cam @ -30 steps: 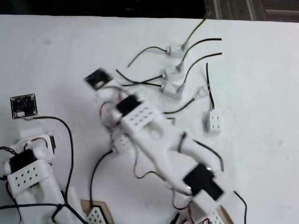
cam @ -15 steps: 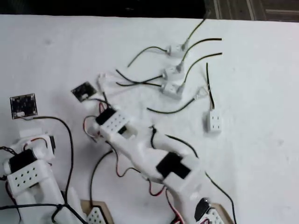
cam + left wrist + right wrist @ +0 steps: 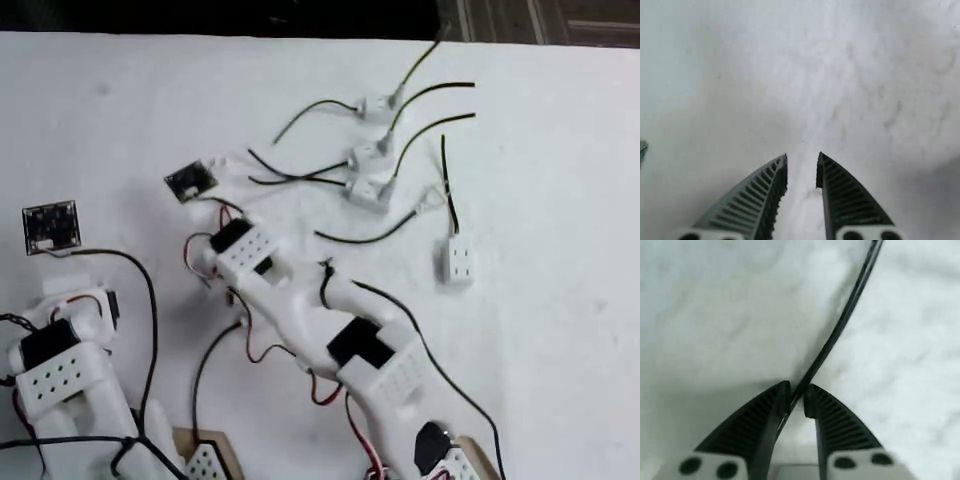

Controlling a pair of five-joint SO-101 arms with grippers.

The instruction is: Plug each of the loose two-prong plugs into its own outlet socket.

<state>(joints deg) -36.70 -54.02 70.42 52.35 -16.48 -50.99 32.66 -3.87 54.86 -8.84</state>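
- The right arm has swung left over the table. Its wrist is sliding away from the white blocks and off the tail it was covering a second ago. The left arm is staying put.
- The right gripper is pinching a thin black cord between its dark, ribbed fingertips, which are pressed almost together.
- The left gripper is hanging over the bare table, fingers slightly spread with nothing between them.
- In the high view the right gripper is sitting by the free left ends of the cords trailing from the nearest block. Which of them it is gripping I cannot tell.
- The cord is looking limp, light and smooth. Pulling on it will probably only drag its block along, not steer it.
- What looks to be the loose plug is lying right of the blocks, near the socket but apart from it.
- The plug is reading as small, hard, light plastic that is likely to skid on the table. The better hold is probably across the body's flat sides, behind the prongs, not on the cord.
- The socket is a white rectangular block with two columns of dark holes on top. It is likely light enough to slide when pushed, so it may need bracing.
- The table is showing a matte white, faintly mottled surface.
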